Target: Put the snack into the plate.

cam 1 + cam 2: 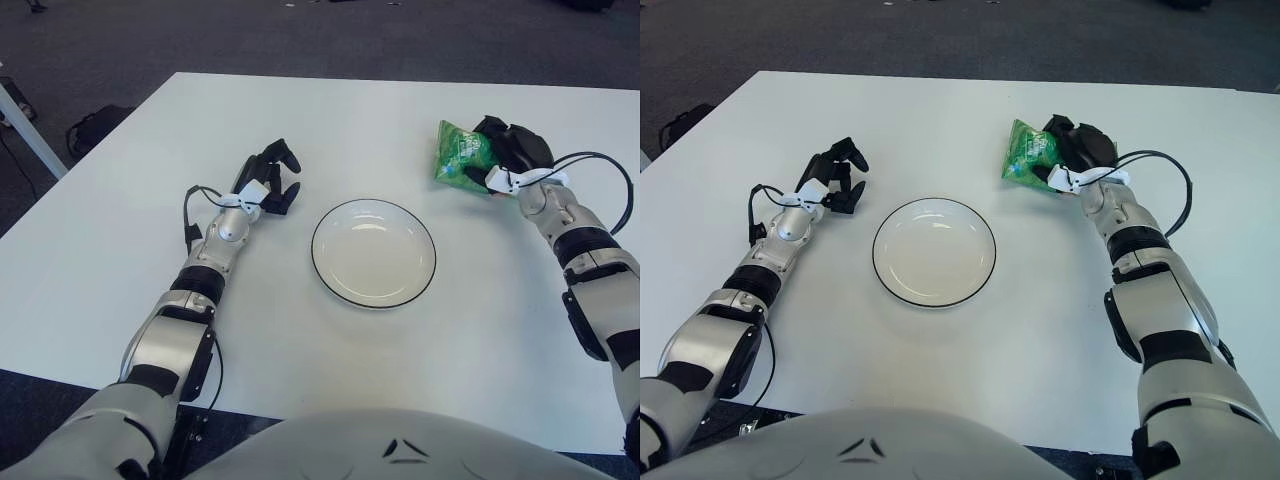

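Nearest the tabletop's front edge sits the empty plate (373, 252), with the left hand (270, 185) idle beyond its left side, fingers loosely curled around nothing. Toward the right edge, the right hand (510, 160) grips the green snack (458, 155), which lies beyond and right of the plate.

Plate (373, 252) mid-table (300, 120) — snack (458, 154) behind-right, left hand (270, 180) left.
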Robot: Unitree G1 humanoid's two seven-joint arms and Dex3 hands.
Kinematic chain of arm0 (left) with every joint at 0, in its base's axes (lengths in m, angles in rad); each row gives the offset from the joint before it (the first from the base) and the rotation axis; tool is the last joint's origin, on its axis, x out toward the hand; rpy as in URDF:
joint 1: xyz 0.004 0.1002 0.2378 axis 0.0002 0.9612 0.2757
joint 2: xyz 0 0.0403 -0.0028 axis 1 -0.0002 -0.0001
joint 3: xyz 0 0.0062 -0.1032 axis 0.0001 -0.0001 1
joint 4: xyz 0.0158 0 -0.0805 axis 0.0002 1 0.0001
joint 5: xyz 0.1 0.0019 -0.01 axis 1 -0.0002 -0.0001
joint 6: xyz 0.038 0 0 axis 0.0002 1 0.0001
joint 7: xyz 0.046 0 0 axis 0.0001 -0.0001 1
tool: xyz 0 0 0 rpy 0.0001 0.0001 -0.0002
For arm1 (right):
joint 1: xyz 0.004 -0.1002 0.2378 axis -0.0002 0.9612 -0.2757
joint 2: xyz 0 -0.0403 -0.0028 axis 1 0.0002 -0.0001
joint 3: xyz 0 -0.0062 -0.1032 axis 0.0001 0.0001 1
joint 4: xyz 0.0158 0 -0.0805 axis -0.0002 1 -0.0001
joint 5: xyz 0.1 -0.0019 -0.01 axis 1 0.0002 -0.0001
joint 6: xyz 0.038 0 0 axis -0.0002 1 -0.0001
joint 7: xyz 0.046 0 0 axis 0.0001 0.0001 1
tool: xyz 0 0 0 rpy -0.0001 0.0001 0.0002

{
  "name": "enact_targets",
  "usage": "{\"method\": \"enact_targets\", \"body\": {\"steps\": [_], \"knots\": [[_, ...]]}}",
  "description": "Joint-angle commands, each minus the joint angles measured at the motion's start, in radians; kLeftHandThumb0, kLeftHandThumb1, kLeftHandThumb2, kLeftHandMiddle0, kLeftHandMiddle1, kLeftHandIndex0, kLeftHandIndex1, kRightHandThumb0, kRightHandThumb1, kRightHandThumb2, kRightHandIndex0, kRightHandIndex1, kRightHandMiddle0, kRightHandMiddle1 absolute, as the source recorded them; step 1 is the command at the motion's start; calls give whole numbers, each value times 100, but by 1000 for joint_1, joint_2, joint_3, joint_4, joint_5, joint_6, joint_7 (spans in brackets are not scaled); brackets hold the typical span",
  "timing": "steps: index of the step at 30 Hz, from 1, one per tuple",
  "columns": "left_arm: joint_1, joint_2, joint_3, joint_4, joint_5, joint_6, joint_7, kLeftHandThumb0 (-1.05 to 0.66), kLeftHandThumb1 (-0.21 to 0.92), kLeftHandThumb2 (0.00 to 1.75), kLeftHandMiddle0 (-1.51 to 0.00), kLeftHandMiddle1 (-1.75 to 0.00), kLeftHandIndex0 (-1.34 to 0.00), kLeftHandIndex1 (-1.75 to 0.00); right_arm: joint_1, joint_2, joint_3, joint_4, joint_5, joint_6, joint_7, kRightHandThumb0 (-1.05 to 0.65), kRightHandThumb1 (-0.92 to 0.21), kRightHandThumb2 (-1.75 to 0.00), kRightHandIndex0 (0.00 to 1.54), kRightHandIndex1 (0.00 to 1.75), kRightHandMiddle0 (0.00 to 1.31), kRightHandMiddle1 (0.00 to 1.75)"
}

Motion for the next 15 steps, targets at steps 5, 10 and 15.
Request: {"method": "enact_targets", "body": {"steps": [5, 10, 15], "knots": [[113, -19, -17, 55, 13, 12, 6, -45, 39, 122, -104, -175, -55, -175, 60, 34, -36, 9, 47, 49, 22, 0, -3, -158, 89, 153, 62, 175], [113, -18, -15, 56, 6, 16, -7, -45, 39, 122, -104, -175, -55, -175, 42, 46, -64, -33, 73, 77, 22, 0, -6, -155, 87, 156, 58, 175], [112, -20, -12, 56, -4, 25, -22, -45, 39, 122, -104, -175, -55, -175, 25, 52, -90, -96, 90, 98, 38, 0, -9, -153, 84, 158, 55, 175]]}}
